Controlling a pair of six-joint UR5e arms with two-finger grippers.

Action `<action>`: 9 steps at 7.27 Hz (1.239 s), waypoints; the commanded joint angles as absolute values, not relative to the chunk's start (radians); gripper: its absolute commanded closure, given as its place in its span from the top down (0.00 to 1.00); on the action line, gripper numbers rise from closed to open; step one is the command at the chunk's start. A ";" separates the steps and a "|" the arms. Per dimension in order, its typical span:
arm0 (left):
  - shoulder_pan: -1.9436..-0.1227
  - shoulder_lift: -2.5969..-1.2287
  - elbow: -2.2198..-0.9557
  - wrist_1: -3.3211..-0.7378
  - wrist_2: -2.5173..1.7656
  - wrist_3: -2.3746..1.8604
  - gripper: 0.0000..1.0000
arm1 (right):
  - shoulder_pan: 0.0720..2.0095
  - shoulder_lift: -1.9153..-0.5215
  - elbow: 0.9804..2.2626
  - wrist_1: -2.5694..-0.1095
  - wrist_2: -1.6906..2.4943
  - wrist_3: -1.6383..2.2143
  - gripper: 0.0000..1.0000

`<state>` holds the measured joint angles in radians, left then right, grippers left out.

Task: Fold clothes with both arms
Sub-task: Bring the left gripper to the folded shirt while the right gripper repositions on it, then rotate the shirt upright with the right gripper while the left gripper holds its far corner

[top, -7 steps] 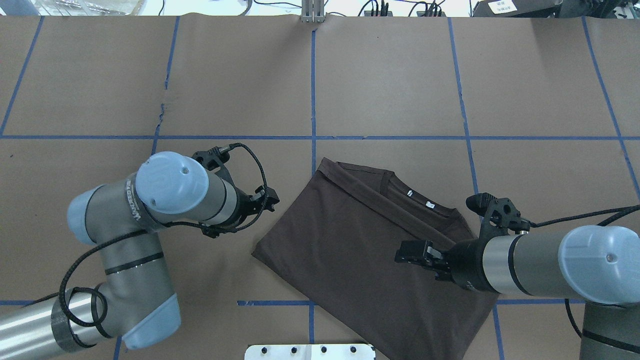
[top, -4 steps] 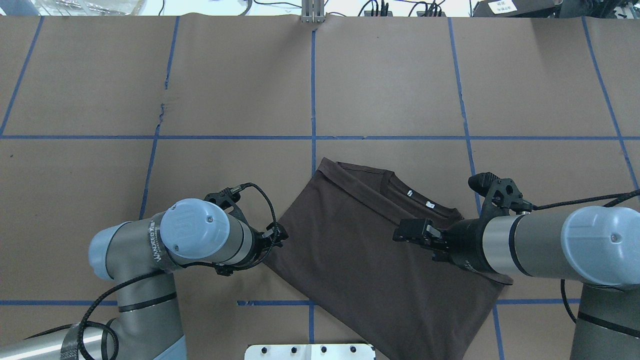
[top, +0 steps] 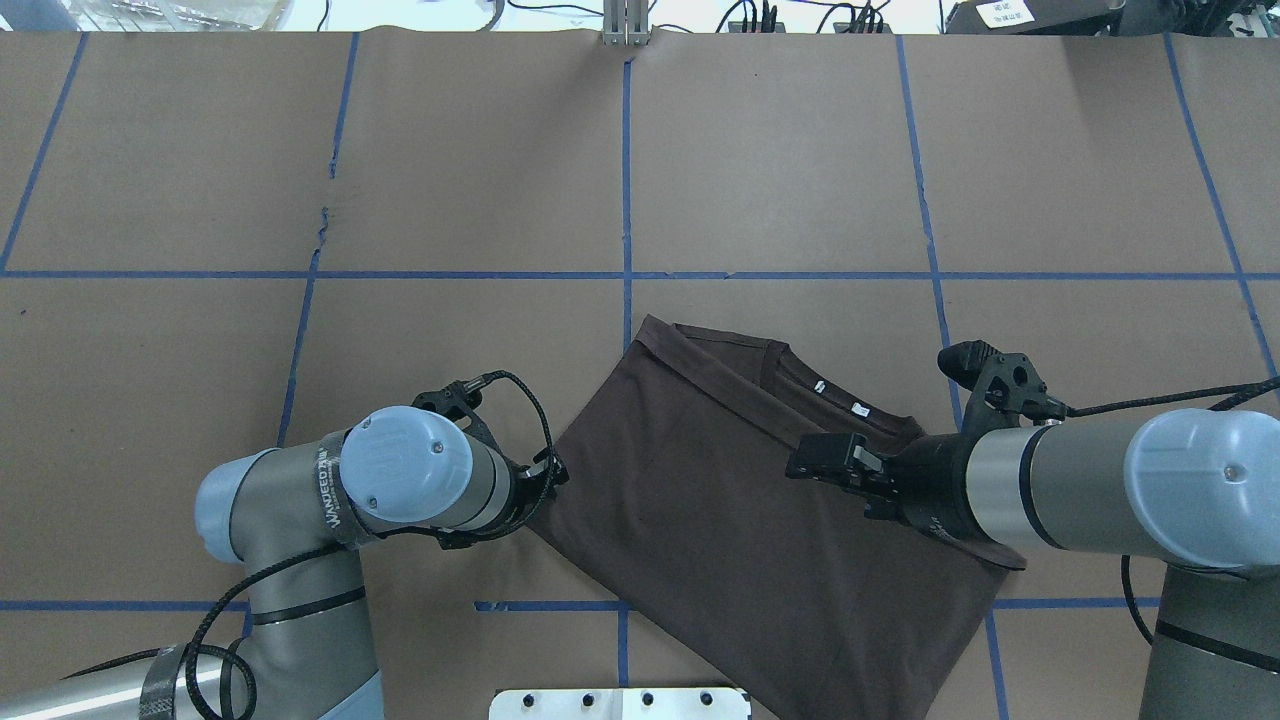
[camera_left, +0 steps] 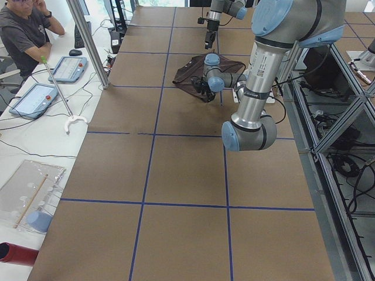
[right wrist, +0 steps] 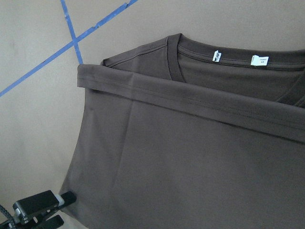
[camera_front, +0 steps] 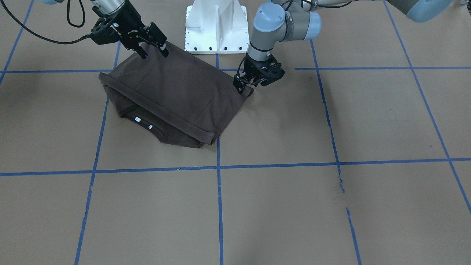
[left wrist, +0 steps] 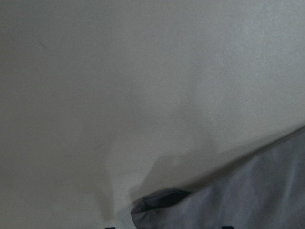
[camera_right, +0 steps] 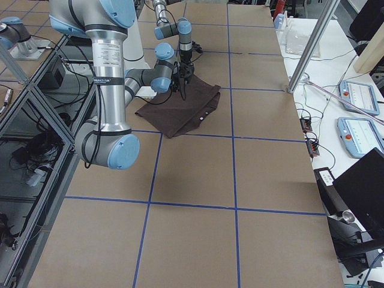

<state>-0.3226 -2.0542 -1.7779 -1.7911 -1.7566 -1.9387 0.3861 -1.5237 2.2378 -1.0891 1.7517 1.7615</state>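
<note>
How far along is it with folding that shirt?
Partly done: the T-shirt lies folded once, hem laid up near the collar. In hand: the left hand is at a side corner, the right hand hangs open above it. Further folds look left.

Table [top: 780, 150] covered in brown paper, blue tape grid [top: 627, 180], small tear [top: 322, 215]. White side bench [camera_left: 35, 134] carries tablets [camera_left: 33, 99]. Aluminium framing [camera_left: 343, 170] opposite.

Folded dark brown T-shirt [top: 700, 500] lies skewed on the table [top: 450, 150], collar and tags showing; left gripper [camera_front: 244, 87] seemingly straddles its corner, right gripper [camera_front: 153, 54] hovers spread above.
</note>
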 commanded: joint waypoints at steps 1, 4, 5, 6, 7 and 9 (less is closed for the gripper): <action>-0.324 -2.056 -1.776 -1.790 -1.758 -1.945 0.03 | 0.388 -1.523 2.238 -1.089 1.752 1.761 1.00; -0.342 -2.056 -1.790 -1.789 -1.764 -1.933 0.00 | 0.391 -1.523 2.238 -1.089 1.752 1.763 1.00; -0.369 -2.056 -1.790 -1.787 -1.766 -1.931 0.00 | 0.391 -1.525 2.238 -1.089 1.752 1.763 1.00; -0.406 -2.056 -1.787 -1.773 -1.767 -1.916 0.00 | 0.391 -1.525 2.238 -1.089 1.752 1.763 1.00; -0.454 -2.057 -1.778 -1.772 -1.767 -1.873 0.00 | 0.391 -1.523 2.237 -1.089 1.752 1.763 1.00; -0.572 -2.129 -1.676 -1.778 -1.767 -1.806 0.00 | 0.391 -1.525 2.237 -1.088 1.752 1.763 1.00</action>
<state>-0.4998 -2.0772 -1.7476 -1.7745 -1.7671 -1.8480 0.3911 -1.5237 2.2367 -1.0889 1.7518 1.7626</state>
